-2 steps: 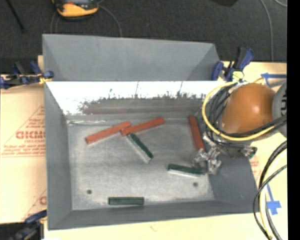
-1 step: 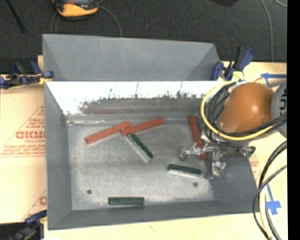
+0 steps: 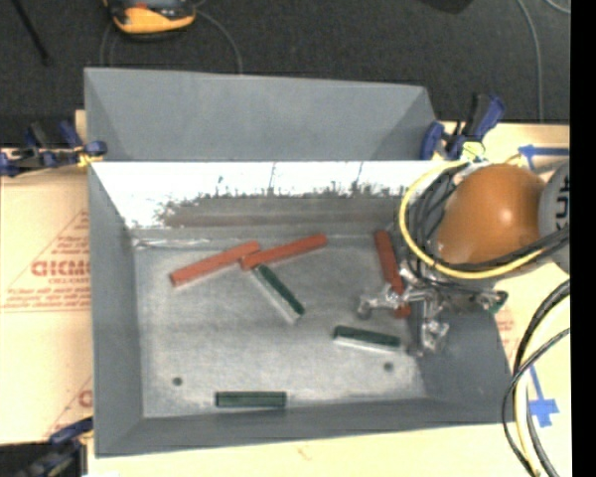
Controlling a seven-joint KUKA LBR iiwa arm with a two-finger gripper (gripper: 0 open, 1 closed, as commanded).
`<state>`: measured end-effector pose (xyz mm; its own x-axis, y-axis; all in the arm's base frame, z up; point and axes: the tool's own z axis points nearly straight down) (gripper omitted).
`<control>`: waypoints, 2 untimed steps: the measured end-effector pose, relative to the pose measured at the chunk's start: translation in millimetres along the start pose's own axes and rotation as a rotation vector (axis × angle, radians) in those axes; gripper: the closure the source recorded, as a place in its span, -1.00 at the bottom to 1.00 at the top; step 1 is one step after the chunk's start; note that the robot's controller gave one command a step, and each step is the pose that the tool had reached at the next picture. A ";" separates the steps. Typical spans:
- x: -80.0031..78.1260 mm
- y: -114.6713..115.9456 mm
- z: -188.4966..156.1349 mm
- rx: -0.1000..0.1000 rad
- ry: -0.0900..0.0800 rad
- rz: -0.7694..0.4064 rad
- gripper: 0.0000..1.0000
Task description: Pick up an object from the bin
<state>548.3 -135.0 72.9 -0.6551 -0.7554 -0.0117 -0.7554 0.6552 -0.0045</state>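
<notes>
- A short red stick lay at a slant near the right side of the grey metal bin; its far end was free, its near end ran under the gripper.
- Risk, as a judgement: the stick was thin and flat on the bin floor, so a close might have skidded over it; a grip at one end might have let it tilt and drop on lifting.
- A further risk: the sloping right wall was close beside the gripper, so a small drift that way might have scraped metal.
- The gripper stood low over the stick's near end, reaching in from the right; whether it was spread, pressed together or pinching the stick could not be told, since the metal parts overlapped the stick there.
- A dark green stick lay just beside the gripper, towards the front; it might have been nudged or caught by mistake.
- Farther left lay another green stick and two longer red sticks, end to end; a last green stick lay by the front wall, well apart.
</notes>
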 end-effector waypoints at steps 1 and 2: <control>-31.8 22.0 -2.2 0.001 0.009 0.050 -1.00; -21.4 26.8 -4.2 -0.006 0.011 0.174 1.00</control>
<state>542.1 -101.3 77.2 -0.7758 -0.6310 -0.0011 -0.6310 0.7758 0.0029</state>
